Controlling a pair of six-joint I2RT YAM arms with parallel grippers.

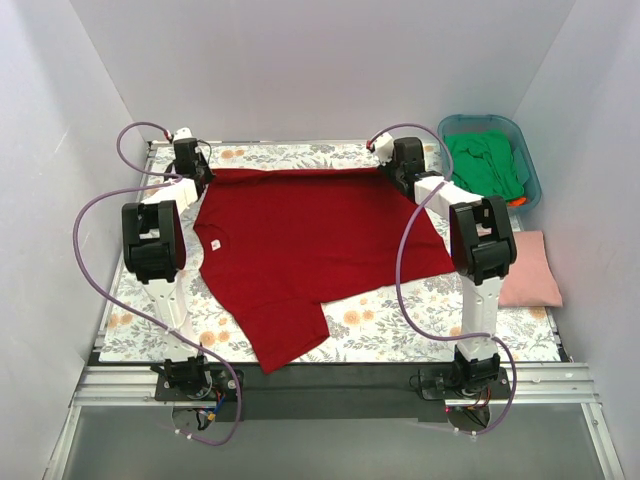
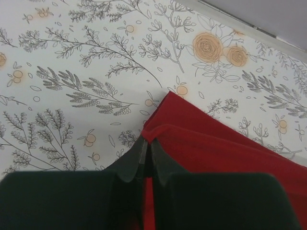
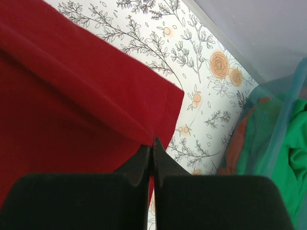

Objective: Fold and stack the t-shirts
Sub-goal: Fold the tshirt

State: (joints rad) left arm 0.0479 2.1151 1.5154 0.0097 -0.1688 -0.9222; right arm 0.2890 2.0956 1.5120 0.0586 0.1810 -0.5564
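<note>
1. White walls close in on three sides of the floral desk (image 1: pixel 400 320). The deep red t-shirt (image 1: pixel 310 250) lies spread across its middle, with the neck label (image 1: pixel 213 243) out at 9 o'clock and one sleeve reaching the near edge at 6 o'clock.
2. The left hand (image 1: pixel 193 178) is clamped on the shirt's far corner at 11 o'clock, fingers together on a small roll of hem. The right hand (image 1: pixel 398 170) matches it at 1 o'clock, pinched shut on the other far corner.
3. First worry: both bites look thin. The left wrist view shows only a sliver of cloth between the fingers, so a brisk pull could strip a corner free and let that side flop.
4. Second worry: if the two hands travel unevenly, the fold lands skewed. The sleeve at 6 o'clock could also drag or slide off the near edge.
5. Third worry: the teal tub (image 1: pixel 530 170) holding the green t-shirt (image 1: pixel 485 165) sits just beside the right hand at 2 o'clock. An outward swing could clip its rim. The purple cable (image 1: pixel 400 270) also loops low over the cloth and could snag.
6. As for room, it's tight toward 12 o'clock, where the desk edge and back wall are close behind both hands. The open lane runs toward 6 o'clock, over the shirt. The pale pink t-shirt (image 1: pixel 530 272) waits at 3 o'clock, just off the desk's right edge.
</note>
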